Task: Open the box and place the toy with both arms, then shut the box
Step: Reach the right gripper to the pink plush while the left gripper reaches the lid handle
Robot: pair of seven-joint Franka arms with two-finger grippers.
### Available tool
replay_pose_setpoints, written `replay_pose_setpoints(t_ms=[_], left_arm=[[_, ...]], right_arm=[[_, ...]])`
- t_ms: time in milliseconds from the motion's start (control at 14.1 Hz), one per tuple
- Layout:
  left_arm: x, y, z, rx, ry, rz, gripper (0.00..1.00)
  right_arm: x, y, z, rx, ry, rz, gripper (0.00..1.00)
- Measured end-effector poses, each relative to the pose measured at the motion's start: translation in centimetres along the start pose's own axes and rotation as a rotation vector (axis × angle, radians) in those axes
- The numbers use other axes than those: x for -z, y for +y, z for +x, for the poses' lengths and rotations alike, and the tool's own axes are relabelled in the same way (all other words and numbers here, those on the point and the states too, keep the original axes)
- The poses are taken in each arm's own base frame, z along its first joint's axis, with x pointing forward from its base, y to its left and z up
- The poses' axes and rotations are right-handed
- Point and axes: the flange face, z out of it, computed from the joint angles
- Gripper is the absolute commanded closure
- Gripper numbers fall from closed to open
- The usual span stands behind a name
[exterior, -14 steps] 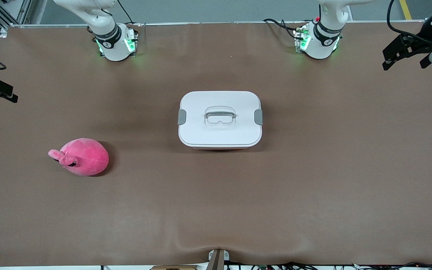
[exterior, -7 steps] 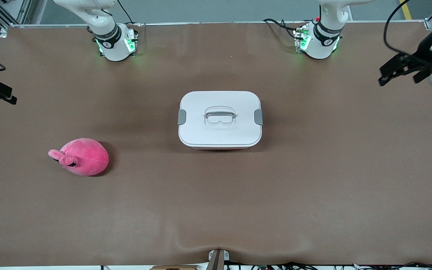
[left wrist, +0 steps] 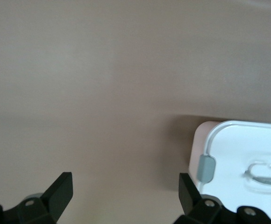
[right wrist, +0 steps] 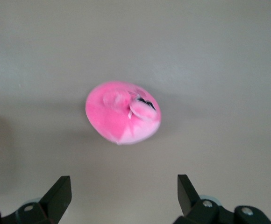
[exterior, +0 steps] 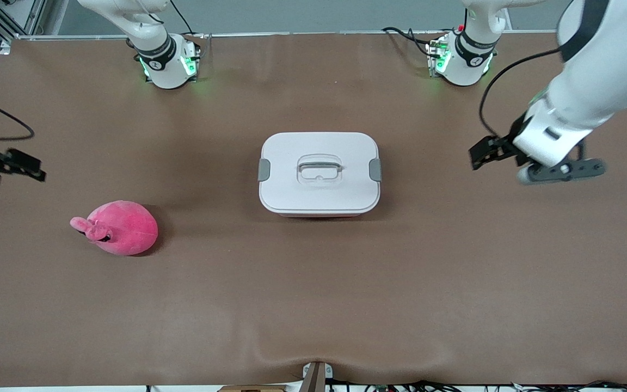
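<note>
Box (exterior: 319, 173) is seen lidded, clear of left gripper (left wrist: 126, 193); toy (right wrist: 123, 112) lies under right gripper (right wrist: 124, 191). Both fingers are spread wide, empty.

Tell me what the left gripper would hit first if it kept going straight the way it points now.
Probably the bare table. The open left gripper points down at brown surface beside the box, with the grey clip just off its line by one finger. Depth is unclear, so that finger might graze the box edge.

The left end effector (exterior: 482, 154) hangs open above the tabletop (exterior: 313, 305); the right end effector (exterior: 22, 166) hangs open too.
</note>
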Motion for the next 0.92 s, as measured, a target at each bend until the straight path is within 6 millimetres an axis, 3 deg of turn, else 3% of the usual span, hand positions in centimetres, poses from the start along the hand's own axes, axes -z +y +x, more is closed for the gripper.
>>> replay_pose_setpoints(t_ms=[284,496,638,780,922], left_arm=[[-6.3,6.4,-1.1,0.124,-0.010,-0.014,0.00],[-9.5,11.1,-2.6,0.224,0.001,0.000,0.00],[-10.0,13.5,-3.6,0.299,0.013,-0.021,0.00],[-9.8,15.4,-4.6,0.355,0.027,-0.043,0.00],[-10.0,16.7,-5.3,0.394,0.029,-0.054,0.00]], right_arm=[[-9.3,-1.5,5.2,0.026,0.032,0.007,0.00],[-15.2,-1.6,6.8,0.017,-0.001,0.025,0.00],[-17.0,-1.3,7.0,0.011,-0.026,0.029,0.00],[-17.3,-1.3,6.8,0.010,-0.049,0.034,0.03],[-17.2,-1.2,6.7,0.008,-0.063,0.038,0.24]])
